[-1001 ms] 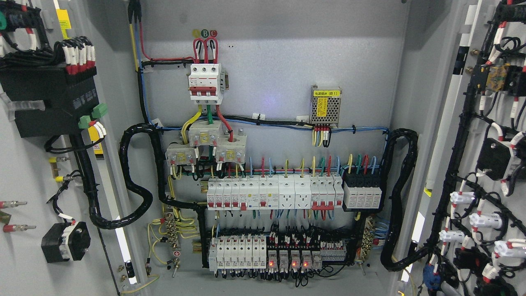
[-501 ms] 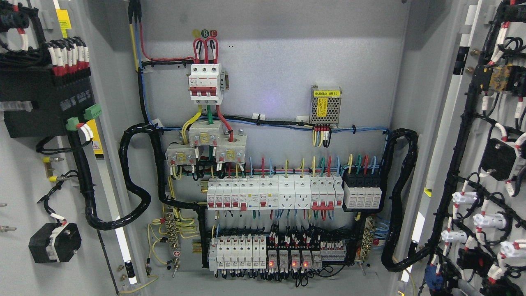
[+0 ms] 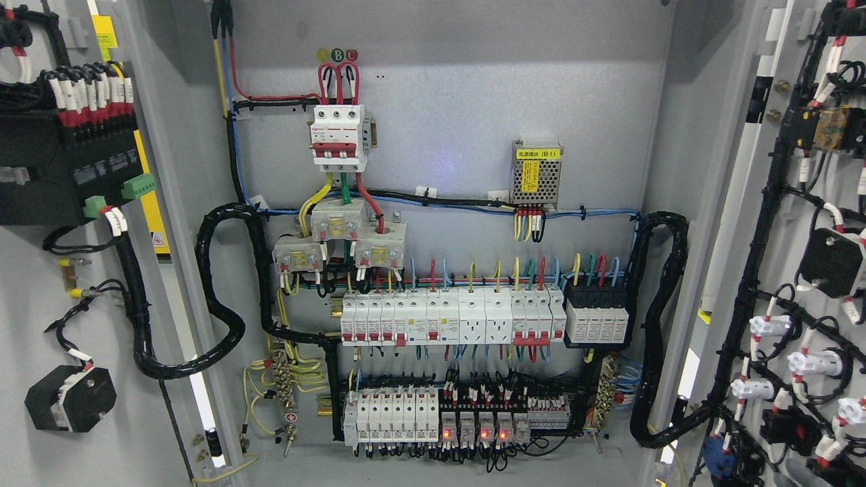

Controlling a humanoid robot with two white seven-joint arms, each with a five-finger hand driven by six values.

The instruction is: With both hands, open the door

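Note:
An electrical cabinet stands with both doors swung wide. The left door (image 3: 40, 304) shows its grey inner face at the picture's left, carrying a black module (image 3: 61, 169) and wiring. The right door (image 3: 791, 223) fills the right edge, its inner side covered with black cable looms and white connectors. Between them the grey back panel (image 3: 446, 101) is fully exposed. Part of my right hand shows at the bottom right of the head view.
On the back panel sit a red-and-white main breaker (image 3: 338, 135), a small power supply (image 3: 536, 172), two rows of white breakers (image 3: 446, 318) and relays with red lights (image 3: 473, 433). Thick black cable conduits (image 3: 223, 297) loop at both sides.
Both doors have swung further outward: the left door's parts slid left, and the right door's parts slid right and slightly down. The back panel has not moved.

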